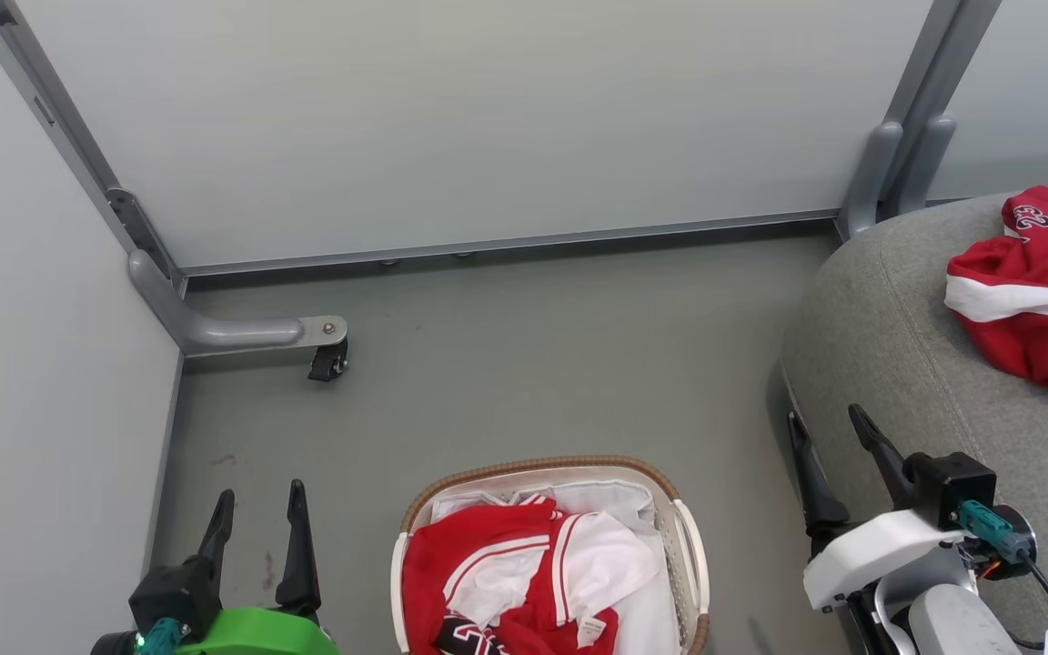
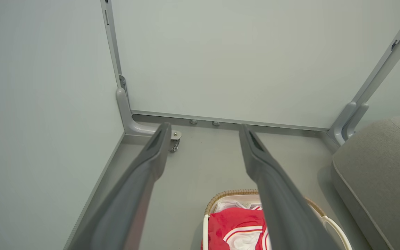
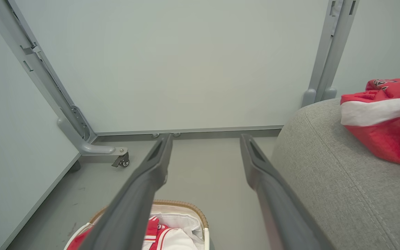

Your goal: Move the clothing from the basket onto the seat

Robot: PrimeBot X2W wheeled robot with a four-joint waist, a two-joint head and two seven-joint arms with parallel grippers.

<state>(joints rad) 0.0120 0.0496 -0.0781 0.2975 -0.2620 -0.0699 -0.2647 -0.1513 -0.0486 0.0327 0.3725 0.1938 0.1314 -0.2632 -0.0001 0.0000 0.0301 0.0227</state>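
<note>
- Left gripper [image 1: 260, 496] and right gripper [image 1: 824, 417]: both spread wide, holding nothing.
- Basket [image 1: 542, 466] between them holds red clothing [image 1: 478, 564].
- One red garment [image 1: 1033, 291] lies on the seat [image 1: 879, 309].

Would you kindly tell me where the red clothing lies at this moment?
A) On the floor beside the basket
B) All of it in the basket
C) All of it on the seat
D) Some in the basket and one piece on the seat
D: red-and-white clothing lies in the basket, while one numbered red piece already rests on the grey seat.
</note>
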